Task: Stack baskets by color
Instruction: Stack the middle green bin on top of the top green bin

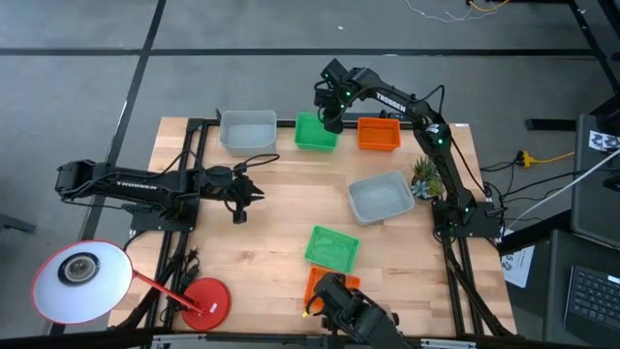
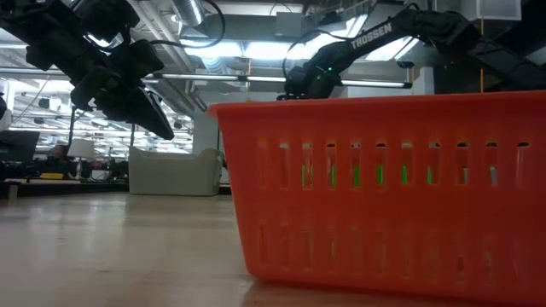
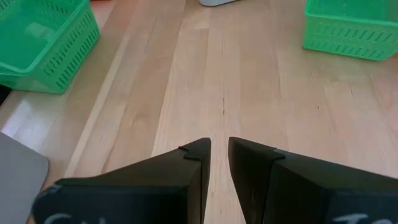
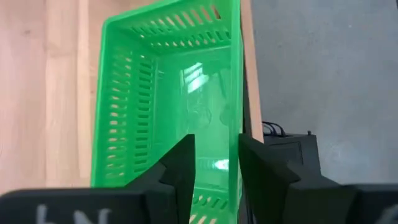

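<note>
Right gripper point(image 1: 332, 124) poised over green basket point(image 1: 316, 132) at bench point(image 1: 281, 223) far edge, jaws parted astride one wall, not gripping. Orange basket point(image 1: 379, 134) just beside, grey basket point(image 1: 248, 131) along the same edge. Left gripper point(image 1: 257, 193) over bare wood mid-bench, jaws narrow, holding nothing.

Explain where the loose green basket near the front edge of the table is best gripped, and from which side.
Probably from above, pinching one long wall of the green basket at its rim. It sits open side up and slightly skewed, overlapping an orange basket, so the thin perforated wall on the side away from the orange one is free. Its wall is thin enough for narrow jaws. The left gripper is nearer.
</note>
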`<act>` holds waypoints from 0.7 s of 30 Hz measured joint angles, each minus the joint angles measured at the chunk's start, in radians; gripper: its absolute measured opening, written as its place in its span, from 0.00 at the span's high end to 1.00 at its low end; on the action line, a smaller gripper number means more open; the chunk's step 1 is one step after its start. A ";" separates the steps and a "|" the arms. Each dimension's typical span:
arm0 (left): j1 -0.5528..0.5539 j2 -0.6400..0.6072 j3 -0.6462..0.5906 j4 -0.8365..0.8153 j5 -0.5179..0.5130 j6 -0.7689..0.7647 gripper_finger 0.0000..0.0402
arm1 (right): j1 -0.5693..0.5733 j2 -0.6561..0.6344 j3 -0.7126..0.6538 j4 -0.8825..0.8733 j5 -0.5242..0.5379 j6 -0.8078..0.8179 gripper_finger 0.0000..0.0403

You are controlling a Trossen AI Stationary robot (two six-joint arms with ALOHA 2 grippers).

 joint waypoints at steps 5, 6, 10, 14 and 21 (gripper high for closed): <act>0.000 0.000 0.000 0.000 0.000 0.000 0.88 | 0.005 0.000 0.000 0.010 0.052 -0.025 0.70; 0.000 0.000 0.000 0.000 0.000 0.000 0.88 | 0.004 0.000 0.000 0.010 0.054 -0.025 0.70; 0.000 0.000 0.000 0.000 0.000 0.000 0.88 | 0.002 0.000 0.000 0.010 0.058 -0.023 0.70; 0.000 0.000 0.000 0.000 0.000 0.000 0.88 | 0.003 0.008 -0.001 0.018 0.071 -0.022 0.78; 0.000 0.000 0.000 0.000 0.000 0.000 0.88 | 0.003 0.013 -0.003 0.046 0.073 -0.020 0.97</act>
